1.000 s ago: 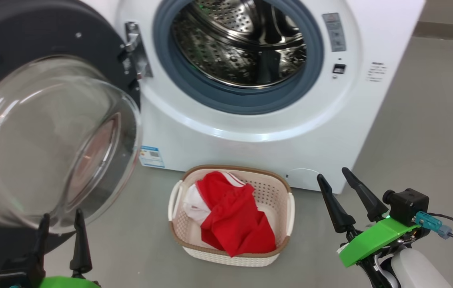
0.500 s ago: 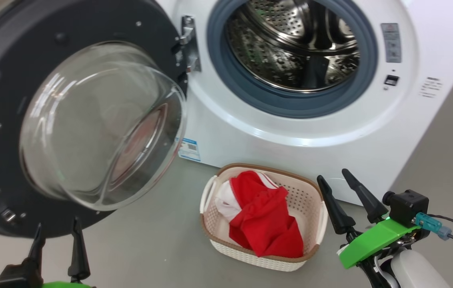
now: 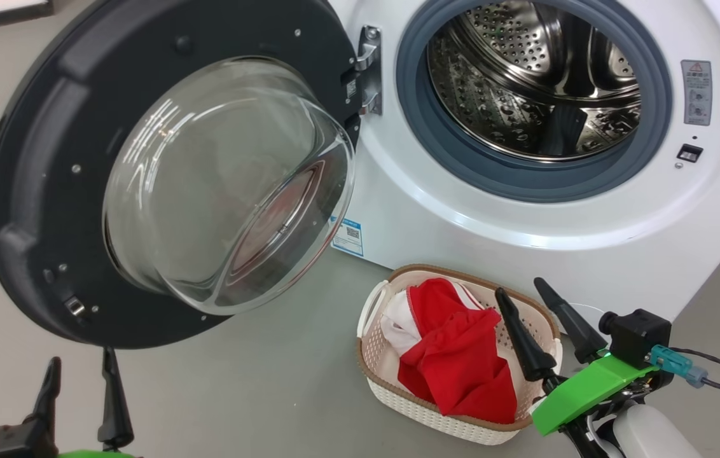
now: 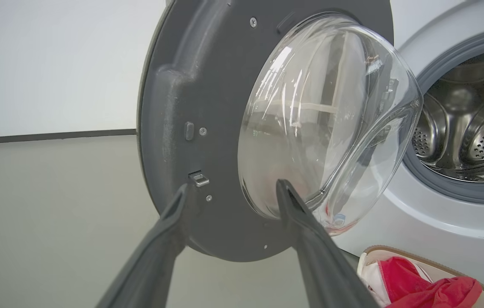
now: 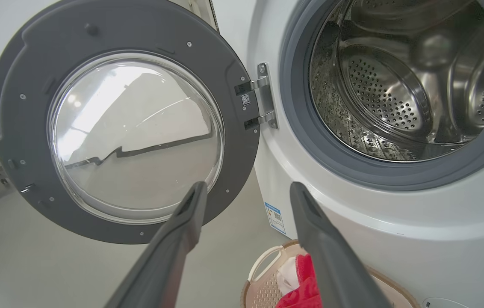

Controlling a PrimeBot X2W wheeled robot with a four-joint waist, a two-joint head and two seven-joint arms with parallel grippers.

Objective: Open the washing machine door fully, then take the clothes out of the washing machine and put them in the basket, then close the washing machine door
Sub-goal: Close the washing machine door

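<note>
Door: washing machine door (image 3: pixel 48 191) stands wide open, just beyond the left gripper (image 3: pixel 80 357), untouched.
Machine: washing machine (image 3: pixel 462 242) drum looks bare.
Laundry: red clothes (image 3: pixel 455 362) lie in the basket (image 3: pixel 436 416), just beside the right gripper (image 3: pixel 519 287).
Grippers: both spread, empty.
Left to do: closing the door.

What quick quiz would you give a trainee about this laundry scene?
1. True or false: the washing machine door is shut.
2. Pick one: where do the red clothes lie? A in the drum, B in the basket, C in a gripper.
3. Fill in: the left gripper and the right gripper both stand ____, holding nothing.

Key
1. False: it is swung wide open.
2. B: the drum looks empty.
3. open
</note>
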